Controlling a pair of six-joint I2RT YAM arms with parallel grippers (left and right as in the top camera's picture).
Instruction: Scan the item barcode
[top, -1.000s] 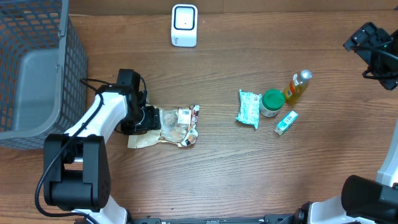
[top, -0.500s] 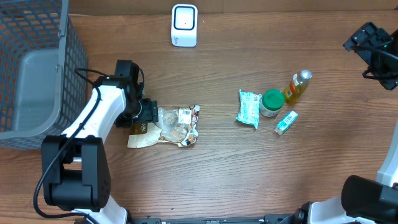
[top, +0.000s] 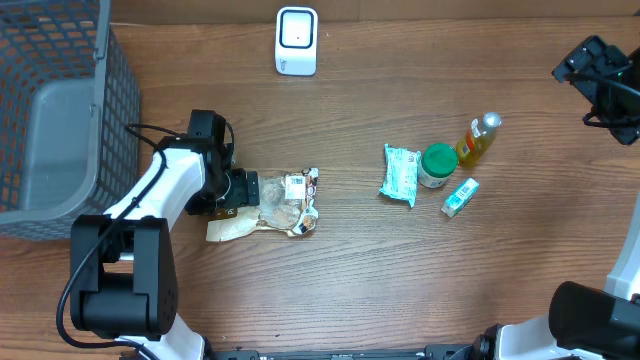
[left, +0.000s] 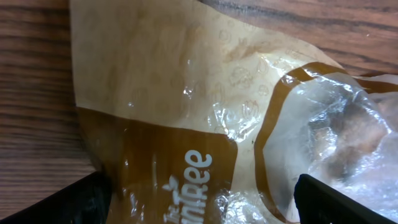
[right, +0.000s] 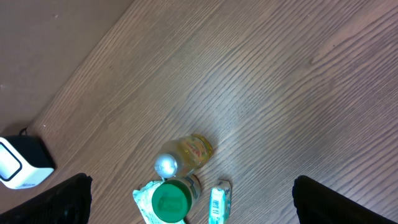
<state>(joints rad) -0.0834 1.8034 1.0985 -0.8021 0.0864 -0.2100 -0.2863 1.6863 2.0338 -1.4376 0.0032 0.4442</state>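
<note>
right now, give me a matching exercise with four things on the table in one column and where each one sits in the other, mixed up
Things:
1. barcode scanner
2. snack bag
3. plastic basket
4. green-lidded jar

Places:
a. between the mint-green packet and the yellow bottle
b. far out on the left arm's side
c. right at the open left gripper
d. alone at the far side, white face up

Pairs: 1-d, 2-c, 3-b, 4-a
</note>
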